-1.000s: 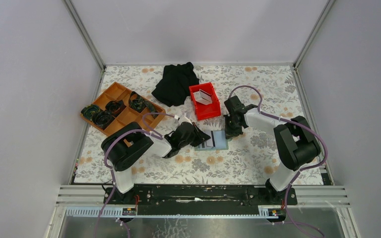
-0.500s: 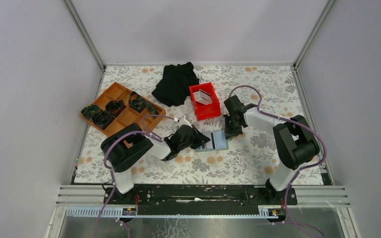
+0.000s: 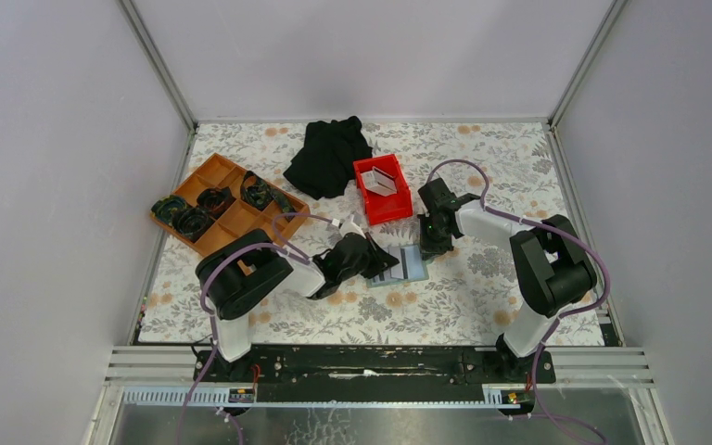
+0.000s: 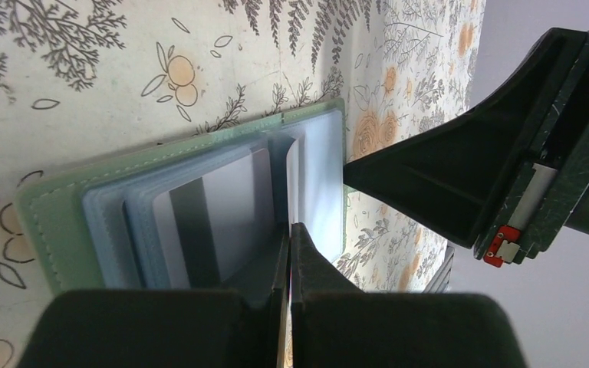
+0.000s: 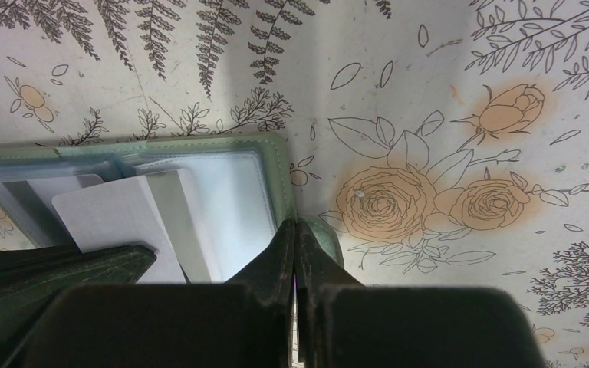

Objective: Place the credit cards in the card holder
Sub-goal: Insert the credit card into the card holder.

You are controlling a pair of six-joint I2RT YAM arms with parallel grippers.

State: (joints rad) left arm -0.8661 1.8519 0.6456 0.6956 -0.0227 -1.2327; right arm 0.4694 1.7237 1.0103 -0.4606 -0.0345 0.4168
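Left gripper [image 4: 290,230]: jaws together, tips on credit card [image 4: 230,199] in open card holder [image 4: 46,207].
Right gripper [image 5: 297,230]: jaws together, tips at its edge.

It was a lab test booth: plain grey walls [image 3: 56,167] and metal posts [image 3: 159,67] boxed in a flowered tablecloth [image 3: 464,306], robot arms [image 3: 542,269] bolted to a rail [image 3: 380,363].

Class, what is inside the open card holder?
Pale clear sleeves and a white credit card with a dark stripe lie inside the card holder. The left end effector covers its left end.
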